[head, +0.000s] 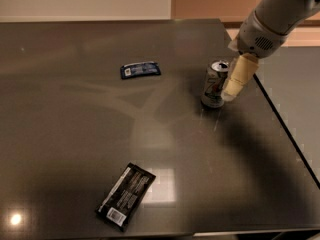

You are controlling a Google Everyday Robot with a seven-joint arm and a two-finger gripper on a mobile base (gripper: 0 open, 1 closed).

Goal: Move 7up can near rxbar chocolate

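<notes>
One 7up can (214, 85), one claw (229, 90) beside it, one rxbar chocolate (126, 196), one blue wrapper (140, 69).

- A single view, set high over the near edge of the table (75, 134), looks obliquely down toward the far wall (85, 1).
- It stands at middling distance, so nearly the whole table fits in.
- The gripper (230, 91) hangs at far right, just beside the 7up can (214, 86).
</notes>
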